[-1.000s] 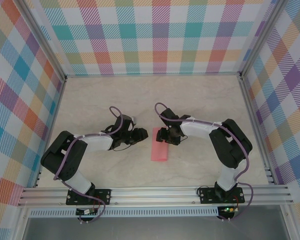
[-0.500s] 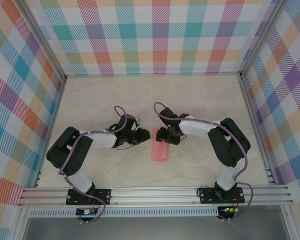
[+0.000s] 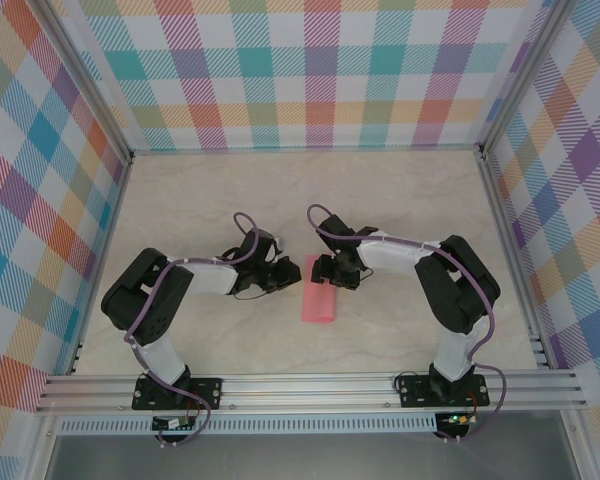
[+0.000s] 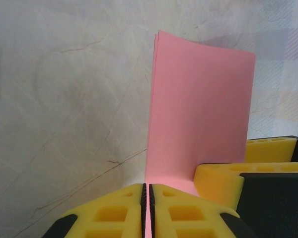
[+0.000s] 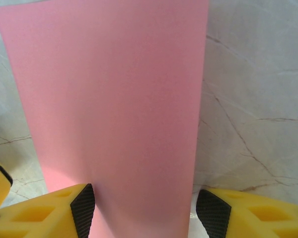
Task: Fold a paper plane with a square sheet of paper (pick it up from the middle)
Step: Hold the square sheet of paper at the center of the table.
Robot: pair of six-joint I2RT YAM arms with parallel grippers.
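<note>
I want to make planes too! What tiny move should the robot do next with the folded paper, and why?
Probably slide the left gripper along the paper edge it is closing on, to sharpen the crease: the paper lies doubled, and the open right gripper straddles it.

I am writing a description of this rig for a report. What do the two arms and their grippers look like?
Both arms have bulky black joints and white links; the left arm and right arm each carry a looping purple cable. The left gripper and right gripper have yellow fingers with hollow cells and black textured inner pads.
</note>
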